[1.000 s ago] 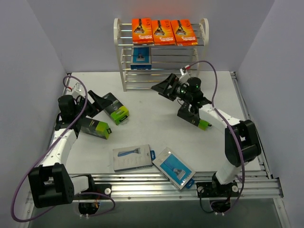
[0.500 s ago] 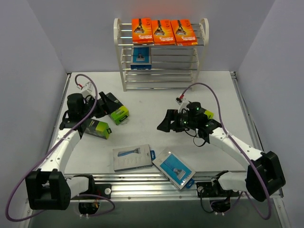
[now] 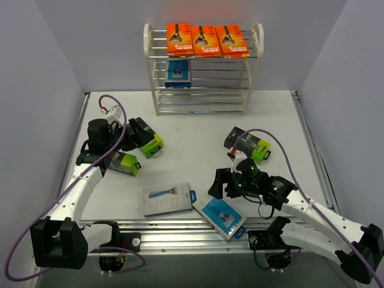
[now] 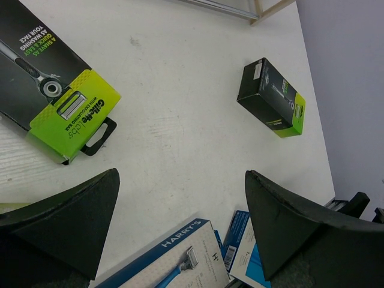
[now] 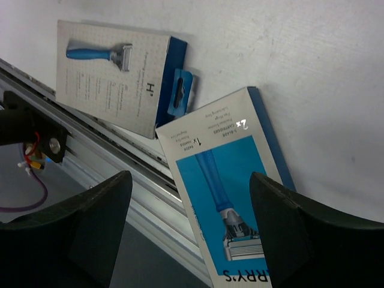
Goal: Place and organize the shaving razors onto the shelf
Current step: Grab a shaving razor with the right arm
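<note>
The left pincer point(image 4: 181, 175) stands wide open. Nothing is between its fingers point(image 4: 66, 222), and bare desk point(image 4: 180, 90) and part of a grey-and-blue pack show under the gap. In its wrist view a flat black-and-green pack point(image 4: 57, 99) lies at the upper left, just beyond one finger and apart from it as far as the frame shows. A second black-and-green box point(image 4: 271, 98) sits well apart at the upper right. In the top view this pincer is at the left of the frame, over the near end of the flat pack, and a third black-and-green box point(image 3: 123, 162) lies just below it.

The right pincer point(image 5: 191, 177) is also spread wide and holds nothing. It hangs over a bright blue pack point(image 5: 231, 204), which fills the lower centre of its wrist view between the two fingers. Neither finger touches the pack. A grey-and-blue pack point(image 5: 114, 72) lies at the upper left of that view, its corner meeting the bright blue one. Both rest at the near edge of the desk, and the bright blue one reaches over the metal rail point(image 5: 120, 180).

At the top centre of the top view stands the shelf point(image 3: 147, 42). Three orange cards point(image 3: 206, 40) lie side by side on its top tier, and one small blue pack point(image 3: 178, 72) sits on a lower tier, under the leftmost card.
</note>
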`<state>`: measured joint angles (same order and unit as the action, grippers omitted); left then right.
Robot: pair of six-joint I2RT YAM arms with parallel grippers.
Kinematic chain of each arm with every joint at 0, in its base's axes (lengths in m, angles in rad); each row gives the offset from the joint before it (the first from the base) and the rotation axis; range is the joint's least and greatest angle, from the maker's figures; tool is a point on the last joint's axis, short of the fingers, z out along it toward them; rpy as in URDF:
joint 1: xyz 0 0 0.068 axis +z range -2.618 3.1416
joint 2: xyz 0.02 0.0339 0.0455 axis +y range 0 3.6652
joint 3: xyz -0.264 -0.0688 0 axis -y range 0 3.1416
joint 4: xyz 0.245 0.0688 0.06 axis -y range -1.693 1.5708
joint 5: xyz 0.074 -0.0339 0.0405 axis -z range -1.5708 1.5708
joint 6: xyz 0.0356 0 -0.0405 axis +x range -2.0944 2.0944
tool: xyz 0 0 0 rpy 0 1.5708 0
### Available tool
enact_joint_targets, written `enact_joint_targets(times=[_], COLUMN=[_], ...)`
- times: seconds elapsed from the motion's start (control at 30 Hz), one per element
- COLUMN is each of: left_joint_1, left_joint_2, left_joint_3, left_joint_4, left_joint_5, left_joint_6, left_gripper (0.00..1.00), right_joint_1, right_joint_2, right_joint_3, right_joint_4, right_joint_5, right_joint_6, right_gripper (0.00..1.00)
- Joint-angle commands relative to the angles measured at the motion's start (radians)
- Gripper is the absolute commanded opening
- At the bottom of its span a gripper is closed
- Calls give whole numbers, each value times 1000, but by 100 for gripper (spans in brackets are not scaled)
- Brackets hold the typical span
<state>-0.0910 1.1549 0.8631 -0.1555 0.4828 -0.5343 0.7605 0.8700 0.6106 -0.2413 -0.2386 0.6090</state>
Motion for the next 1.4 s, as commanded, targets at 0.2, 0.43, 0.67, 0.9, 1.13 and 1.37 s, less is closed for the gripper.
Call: enact_joint_targets(times=[0.2,0.43,0.67,0.9,1.13,1.37], left_joint_1=[-7,-7,-4,-3,0,5], left_joint_2=[-21,-12,-14,-11,-12,-14], left_joint_3=[42,42,37,36,31,31], left_joint_4=[7,14,28,37,48,50], left_joint_5=[14,40,68,92,106,111], left_joint_6=[16,4,-12,-26,-35,-36], left_gripper=[94,94,94,94,94,94], right_joint_1=[275,339,338,338,335,257], right_joint_2=[131,227,279,386,475,578], right_joint_3=[9,3,-2,0,32,78], right_joint_4=[-138,-99,-70,34,66,105], right_joint_5=[396,505,561,544,573,576], right_joint_6=[216,268,284,281,273,199], right_gripper=[74,72,69,68,68,69])
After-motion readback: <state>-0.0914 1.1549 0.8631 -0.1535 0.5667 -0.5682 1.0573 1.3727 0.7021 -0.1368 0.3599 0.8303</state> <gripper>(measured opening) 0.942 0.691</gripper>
